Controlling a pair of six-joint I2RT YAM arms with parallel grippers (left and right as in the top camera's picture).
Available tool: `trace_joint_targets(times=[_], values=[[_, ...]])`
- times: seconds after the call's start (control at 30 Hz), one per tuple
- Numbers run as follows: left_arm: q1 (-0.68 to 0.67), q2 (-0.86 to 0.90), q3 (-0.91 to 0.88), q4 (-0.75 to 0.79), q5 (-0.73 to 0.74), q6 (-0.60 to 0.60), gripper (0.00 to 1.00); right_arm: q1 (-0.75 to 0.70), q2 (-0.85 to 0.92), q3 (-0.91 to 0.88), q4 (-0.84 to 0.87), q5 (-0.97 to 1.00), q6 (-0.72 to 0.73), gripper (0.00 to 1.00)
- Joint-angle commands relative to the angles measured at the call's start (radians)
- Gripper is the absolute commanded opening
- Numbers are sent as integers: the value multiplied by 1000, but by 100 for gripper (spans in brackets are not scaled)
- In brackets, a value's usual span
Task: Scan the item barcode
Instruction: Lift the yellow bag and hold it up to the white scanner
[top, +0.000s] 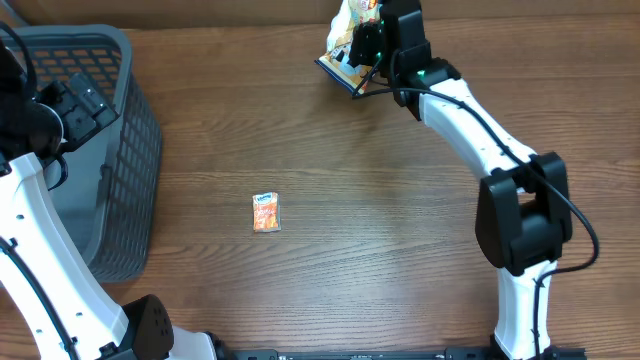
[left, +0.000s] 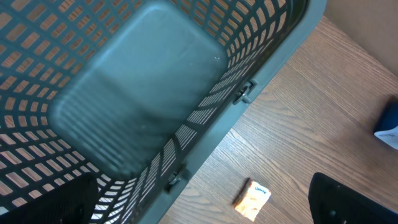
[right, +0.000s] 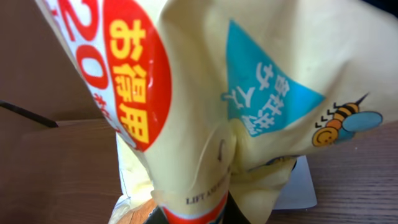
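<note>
This is a robot test bench dressed as a shop checkout. On a wood-grain table (top: 380, 250), a grey shopping basket (top: 135, 150) sits at the left edge, a small snack packet (top: 266, 212) mid-frame and a yellow printed bag (top: 348, 35) at top centre. A white left arm (top: 40, 250) and right arm (top: 470, 125) rise from the lower edge.

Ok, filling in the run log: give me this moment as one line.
right hand: shut on yellow bag | left hand: open, above basket | small packet: lying on table
</note>
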Motion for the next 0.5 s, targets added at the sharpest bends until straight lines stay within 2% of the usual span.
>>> trace_joint_targets(times=[0.0, 0.07, 0.2, 0.33, 0.47], values=[[-2, 0, -2, 1, -9, 12, 100, 6, 37, 45, 79, 11, -172, 4], [-2, 0, -2, 1, -9, 12, 100, 14, 44, 45, 79, 81, -298, 4], [-2, 0, -2, 1, -9, 12, 100, 16, 46, 44, 47, 102, -516, 4], [-2, 0, -2, 1, -9, 12, 100, 13, 71, 44, 29, 101, -589, 4], [-2, 0, -2, 1, -9, 12, 100, 12, 89, 44, 42, 101, -595, 4]])
